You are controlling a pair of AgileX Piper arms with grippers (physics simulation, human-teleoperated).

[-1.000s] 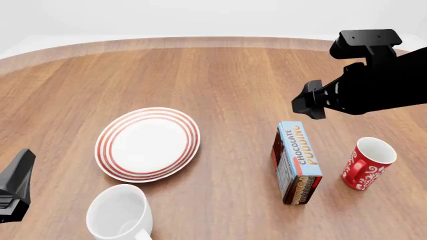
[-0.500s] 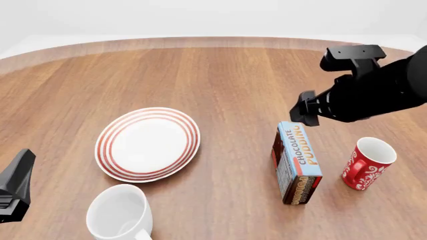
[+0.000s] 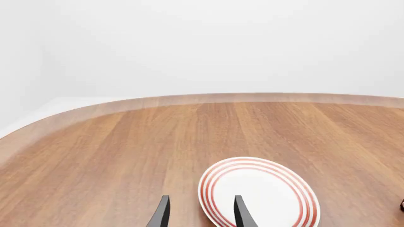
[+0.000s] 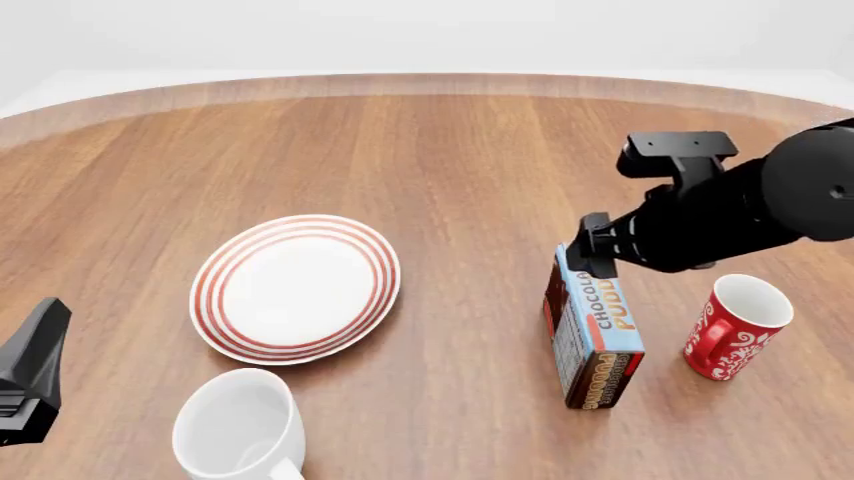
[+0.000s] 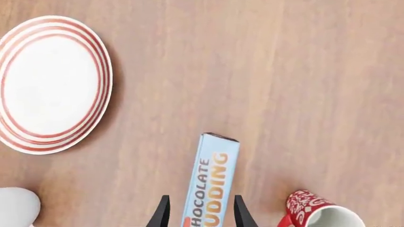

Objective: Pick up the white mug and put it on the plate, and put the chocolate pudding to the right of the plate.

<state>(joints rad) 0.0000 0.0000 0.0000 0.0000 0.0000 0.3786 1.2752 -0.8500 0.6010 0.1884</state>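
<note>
In the left wrist view, we see our left gripper [image 3: 200, 215] with its two fingertips spread apart and nothing between them, hanging over bare table [image 3: 113, 156]. The plate [image 3: 260, 195] lies just beyond the tips, partly behind one of them. The mug does not appear in this view.

From the front, our left gripper [image 4: 30, 375] shows only as a dark wedge at the near left edge, well clear of everything. The mug [image 4: 240, 428] stands upright near the front edge, just on the near side of the plate [image 4: 296, 287], apart from it. The pudding [image 4: 594, 325] stands on its long edge right of the plate, with the red mug [image 4: 735, 327] further right. Our right gripper [image 4: 591, 250] hangs over the far end of the pudding; we cannot read its opening from here.

In the right wrist view, our right gripper [image 5: 200, 213] is open, fingertips straddling the pudding [image 5: 211, 187] without gripping it. The red mug [image 5: 315, 215] sits close beside one finger.

We judge the risks as these: the finger on that side could clip the red mug on descent, and a grasp near the carton's end could tip or swing it.
</note>
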